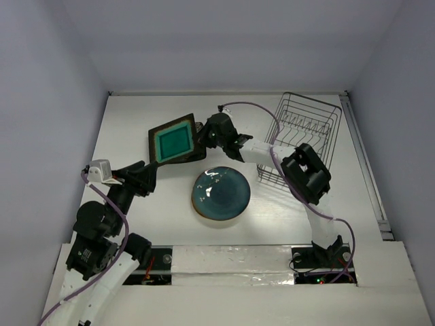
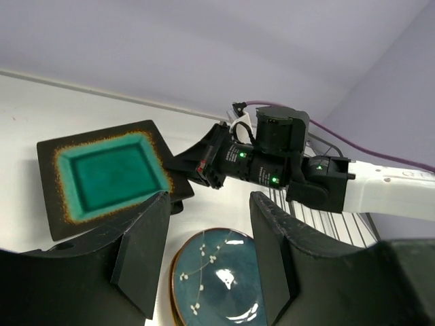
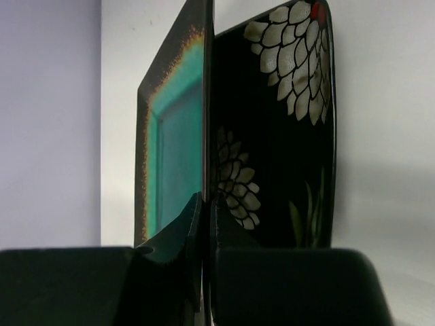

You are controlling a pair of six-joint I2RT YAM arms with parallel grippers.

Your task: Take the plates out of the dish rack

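Nearest the arm bases, the left gripper hovers over the table on the left side. Its fingers stand wide apart with nothing between them, and they point toward the middle of the table.

Just beyond it, near the table's centre, a round teal plate lies flat, face up. The left wrist view shows a thin white blossom branch on its glossy glaze. Neither gripper touches it.

Farther back and to the left is the square teal plate, its dark rim speckled with orange. The right arm reaches across from the right, and the right gripper is clamped on the plate's right-hand rim. In the right wrist view the two fingers are pressed together on that thin edge. Close under the teal square is the black plate with white flowers, and the two sit face to back. Whether they touch cannot be told.

At the far right stands the wire rack, only a small gap away from the round teal plate. The right arm's forearm crosses in front of its near-left corner.
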